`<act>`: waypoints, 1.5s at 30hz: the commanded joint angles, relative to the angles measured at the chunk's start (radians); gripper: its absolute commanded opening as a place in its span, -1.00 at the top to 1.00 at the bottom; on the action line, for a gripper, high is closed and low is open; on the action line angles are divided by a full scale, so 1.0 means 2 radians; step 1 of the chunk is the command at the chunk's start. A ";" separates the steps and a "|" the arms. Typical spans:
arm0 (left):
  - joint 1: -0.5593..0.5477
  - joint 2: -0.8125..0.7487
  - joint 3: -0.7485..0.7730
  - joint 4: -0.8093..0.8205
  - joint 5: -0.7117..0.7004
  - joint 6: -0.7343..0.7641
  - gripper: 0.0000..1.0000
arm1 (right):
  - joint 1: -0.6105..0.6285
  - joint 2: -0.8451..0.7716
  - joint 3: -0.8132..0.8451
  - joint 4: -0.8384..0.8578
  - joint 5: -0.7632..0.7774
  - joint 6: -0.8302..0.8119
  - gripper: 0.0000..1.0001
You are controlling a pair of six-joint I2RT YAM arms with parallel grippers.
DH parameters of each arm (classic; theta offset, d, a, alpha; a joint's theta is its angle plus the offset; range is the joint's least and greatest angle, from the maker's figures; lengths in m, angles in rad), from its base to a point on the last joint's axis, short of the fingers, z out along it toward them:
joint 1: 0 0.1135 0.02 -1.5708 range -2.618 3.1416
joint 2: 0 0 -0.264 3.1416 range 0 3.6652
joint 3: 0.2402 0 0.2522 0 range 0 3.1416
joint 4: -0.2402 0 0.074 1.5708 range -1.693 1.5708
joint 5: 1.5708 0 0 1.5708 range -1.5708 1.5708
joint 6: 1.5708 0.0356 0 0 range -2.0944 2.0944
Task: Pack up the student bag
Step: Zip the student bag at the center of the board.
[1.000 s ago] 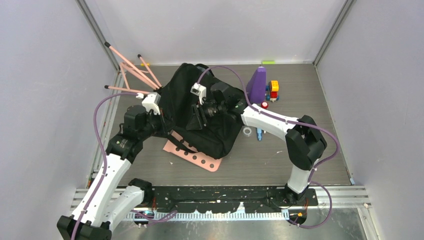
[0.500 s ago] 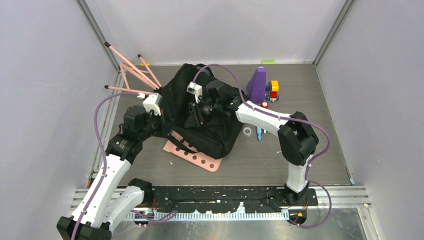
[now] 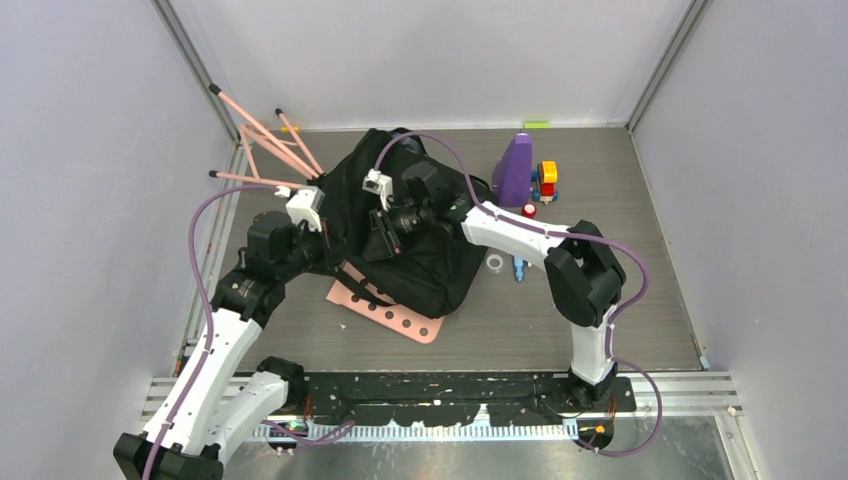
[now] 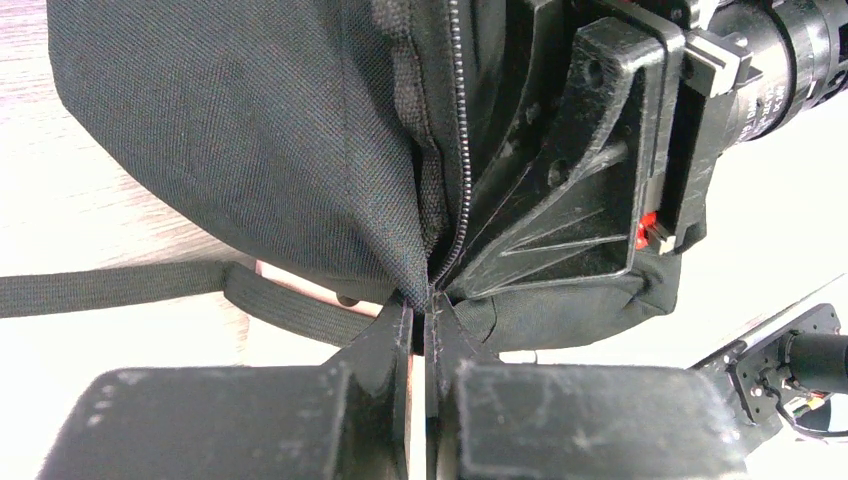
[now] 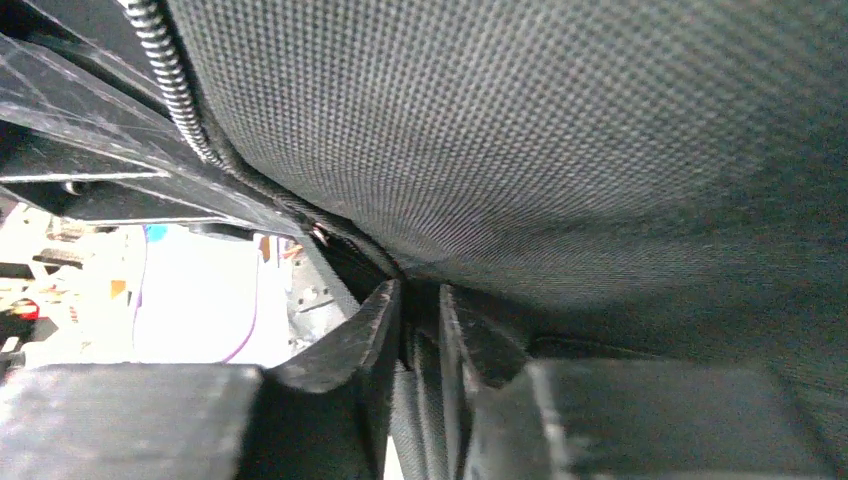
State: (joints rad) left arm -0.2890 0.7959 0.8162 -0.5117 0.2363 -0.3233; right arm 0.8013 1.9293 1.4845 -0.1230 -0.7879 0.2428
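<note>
The black student bag [image 3: 425, 265] lies mid-table on a pink perforated board [image 3: 400, 320]. My left gripper [image 3: 330, 243] is shut on the bag's left edge; in the left wrist view [image 4: 421, 308] its jaws pinch the fabric corner beside the zipper [image 4: 455, 150]. My right gripper [image 3: 382, 228] is closing on the bag's fabric at the opening; in the right wrist view [image 5: 420, 300] a fold of black cloth sits between its jaws, under a flap [image 5: 560, 130]. The right gripper's body also shows in the left wrist view [image 4: 610, 150].
Pink rods [image 3: 265, 145] lean at the back left. A purple cone-like object [image 3: 514, 168], coloured blocks [image 3: 546, 180], a red-white cap [image 3: 529, 210], a tape ring [image 3: 494, 263] and a blue item [image 3: 518, 268] lie right of the bag. A strap [image 4: 150, 285] trails left.
My right gripper has moved slightly left and toward the front. The left arm has stayed in place, still holding the bag's edge.
</note>
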 commanded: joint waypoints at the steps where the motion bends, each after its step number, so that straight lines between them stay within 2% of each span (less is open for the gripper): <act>1: -0.001 -0.018 0.005 0.025 0.001 0.012 1.00 | 0.021 -0.003 0.006 0.032 -0.039 0.027 0.77; 2: -0.001 -0.020 0.005 0.022 -0.003 0.013 0.95 | 0.022 -0.008 0.003 0.048 -0.034 0.037 0.88; 3: -0.001 -0.023 0.005 0.020 -0.008 0.014 0.76 | 0.022 -0.020 -0.007 0.065 -0.024 0.045 0.96; 5: -0.001 -0.031 0.005 0.014 -0.018 0.017 0.30 | 0.022 -0.041 -0.025 0.109 -0.001 0.067 0.98; 8: -0.001 -0.050 0.003 0.006 -0.039 0.021 -0.16 | 0.021 -0.066 -0.037 0.166 0.020 0.107 0.99; 10: -0.001 -0.069 0.002 -0.001 -0.056 0.025 -0.35 | 0.021 -0.073 -0.039 0.196 0.027 0.131 0.99; 12: -0.001 -0.088 -0.002 -0.004 -0.070 0.027 -0.41 | 0.021 -0.078 -0.040 0.221 0.037 0.148 0.99; 20: -0.001 -0.146 -0.044 0.023 -0.078 0.011 -0.50 | 0.021 -0.074 -0.019 0.246 0.087 0.174 0.99; 23: -0.001 -0.144 -0.053 0.030 -0.080 0.001 -0.53 | 0.022 -0.069 -0.005 0.222 0.096 0.161 0.99; 26: -0.001 -0.117 -0.052 0.027 -0.094 -0.043 -0.54 | 0.020 -0.080 -0.016 0.194 0.121 0.128 0.99; 28: -0.001 -0.097 -0.053 0.027 -0.094 -0.089 -0.54 | 0.014 -0.087 -0.025 0.171 0.135 0.114 0.87; 30: -0.001 -0.083 -0.061 0.037 -0.088 -0.133 -0.54 | 0.007 -0.096 -0.040 0.148 0.151 0.099 0.64; 33: -0.001 -0.078 -0.084 0.092 -0.055 -0.195 -0.59 | -0.002 -0.112 -0.078 0.141 0.178 0.080 0.32; 36: -0.001 -0.069 -0.107 0.126 -0.044 -0.252 -0.60 | -0.008 -0.113 -0.091 0.121 0.188 0.047 0.10; 38: -0.001 -0.060 -0.111 0.127 -0.048 -0.261 -0.51 | -0.008 -0.104 -0.089 0.103 0.179 0.027 0.02; 41: -0.001 -0.054 -0.113 0.125 -0.049 -0.267 -0.14 | -0.007 -0.095 -0.090 0.085 0.160 0.005 -0.08; 45: -0.001 -0.057 -0.117 0.143 -0.023 -0.271 0.18 | 0.001 -0.095 -0.102 0.076 0.135 -0.011 -0.20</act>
State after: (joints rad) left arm -0.2890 0.6933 0.5854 -0.3313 0.1394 -0.8265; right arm 0.7830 1.7565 1.2915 0.0509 -0.4652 0.2955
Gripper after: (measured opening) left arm 0.462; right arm 0.580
